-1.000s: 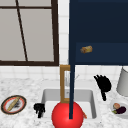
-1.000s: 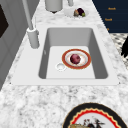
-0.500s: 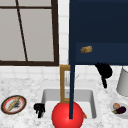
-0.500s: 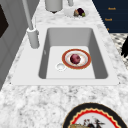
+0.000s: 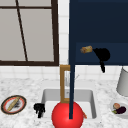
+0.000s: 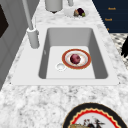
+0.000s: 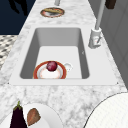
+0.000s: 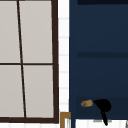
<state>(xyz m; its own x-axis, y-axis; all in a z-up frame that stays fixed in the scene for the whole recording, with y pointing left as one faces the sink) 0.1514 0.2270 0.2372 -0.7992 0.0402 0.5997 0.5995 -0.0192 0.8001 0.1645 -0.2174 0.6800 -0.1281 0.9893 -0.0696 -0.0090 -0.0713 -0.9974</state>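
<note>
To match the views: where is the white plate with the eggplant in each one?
Front view: eggplant plate, lower right on the counter.
Left side view: top centre, beyond the sink.
Right side view: bottom left corner, nearest the camera.
Shared landmark: the sink.

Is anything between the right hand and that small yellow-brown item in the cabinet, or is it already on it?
Nothing visible stands between them. In the front view the right hand sits right beside the small yellow-brown item in the open dark blue cabinet; the upper view shows the same.
</note>
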